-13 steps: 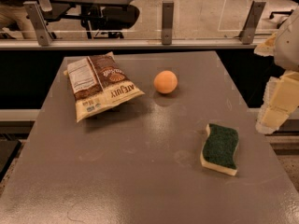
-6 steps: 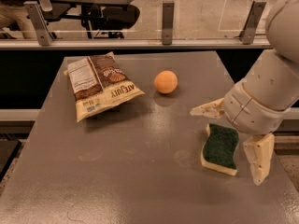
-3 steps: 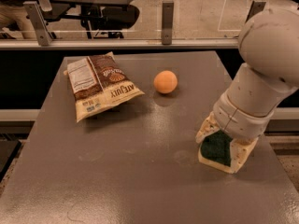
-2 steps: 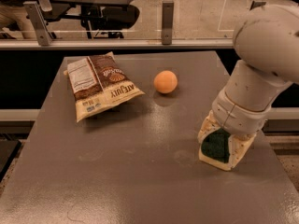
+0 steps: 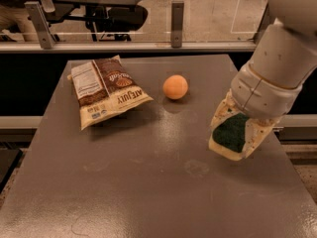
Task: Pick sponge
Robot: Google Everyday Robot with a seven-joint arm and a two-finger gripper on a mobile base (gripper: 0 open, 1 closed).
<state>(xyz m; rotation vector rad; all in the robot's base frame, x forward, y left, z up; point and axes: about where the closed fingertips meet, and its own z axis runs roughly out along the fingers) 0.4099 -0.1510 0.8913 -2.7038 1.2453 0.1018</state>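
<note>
My rig's cream two-finger gripper [image 5: 234, 139] clasps the rectangular sponge [image 5: 231, 132], dark green scouring top over pale yellow foam, one finger [image 5: 221, 114] pressed to each long side, at the right edge of the flat grey table [image 5: 148, 182]. The sponge sits tilted between them; it clears the surface. A round orange ball [image 5: 175, 87] and a brown-and-white printed snack bag [image 5: 106, 89] lie well apart to the left.
</note>
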